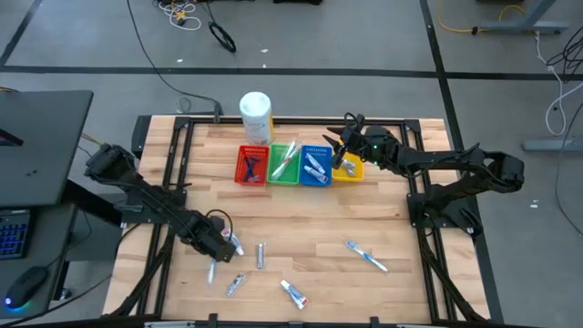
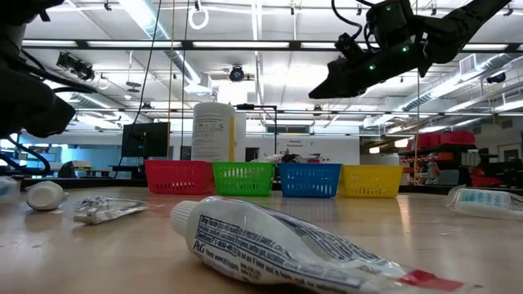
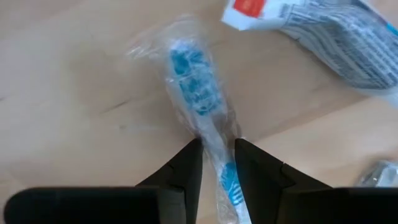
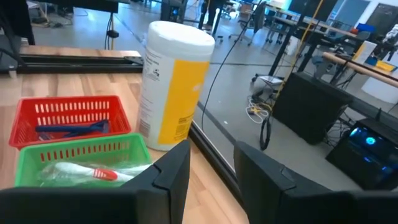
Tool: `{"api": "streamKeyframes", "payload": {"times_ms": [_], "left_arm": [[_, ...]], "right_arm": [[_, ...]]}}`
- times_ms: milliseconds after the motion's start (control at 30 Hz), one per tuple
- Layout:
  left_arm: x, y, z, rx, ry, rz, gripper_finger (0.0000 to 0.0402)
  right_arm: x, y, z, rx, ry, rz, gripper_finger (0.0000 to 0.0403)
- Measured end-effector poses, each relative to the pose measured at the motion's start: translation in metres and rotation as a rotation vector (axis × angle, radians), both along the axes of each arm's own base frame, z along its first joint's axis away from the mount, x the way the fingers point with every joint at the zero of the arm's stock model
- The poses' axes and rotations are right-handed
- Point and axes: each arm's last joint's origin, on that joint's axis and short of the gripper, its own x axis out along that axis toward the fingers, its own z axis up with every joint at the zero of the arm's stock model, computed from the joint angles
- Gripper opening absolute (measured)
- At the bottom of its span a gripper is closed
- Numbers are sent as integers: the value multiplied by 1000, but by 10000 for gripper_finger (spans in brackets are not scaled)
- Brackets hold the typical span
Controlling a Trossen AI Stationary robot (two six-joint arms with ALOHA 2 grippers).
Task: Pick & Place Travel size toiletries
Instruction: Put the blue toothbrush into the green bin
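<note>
Left gripper (image 3: 217,163) is partly open around a wrapped toothbrush (image 3: 198,93) on the desk (image 1: 401,232), well in front of the red bin (image 1: 251,165). Right gripper (image 4: 211,165), released and empty, hovers above the yellow bin (image 1: 349,169).

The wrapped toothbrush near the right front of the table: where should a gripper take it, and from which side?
Take the wrapped toothbrush at mid-handle, coming straight down from above. It lies flat on the table, slanting, with bare wood around it. Set the fingers across its narrow width, square to its long axis; gripped lengthwise it would likely slip. The right gripper, empty and hovering over the yellow bin, looks nearer.
</note>
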Motion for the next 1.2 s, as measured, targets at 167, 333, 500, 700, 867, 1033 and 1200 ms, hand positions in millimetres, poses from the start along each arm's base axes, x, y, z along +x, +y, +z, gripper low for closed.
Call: {"api": "streamKeyframes", "payload": {"times_ms": [167, 333, 500, 700, 867, 1033, 1200], "left_arm": [[-2, 3, -3, 42, -15, -39, 105], [-2, 5, -3, 142, -68, -134, 94], [-3, 8, -4, 202, -81, -164, 58], [-3, 10, -4, 229, -81, -143, 29], [-1, 14, -1, 375, -120, -138, 37], [6, 16, 19, 556, -139, -145, 27], [26, 23, 52, 736, -211, -153, 26]], "right_arm": [[0, 0, -1, 6, 9, 2, 131], [0, 0, -2, 11, 16, 2, 131], [0, 1, -2, 51, -8, 25, 131], [1, 3, -2, 67, -13, 87, 131], [1, 3, -2, 67, -13, 89, 131], [1, 3, -2, 67, -15, 89, 131], [1, 3, -2, 66, -16, 90, 131]]}}
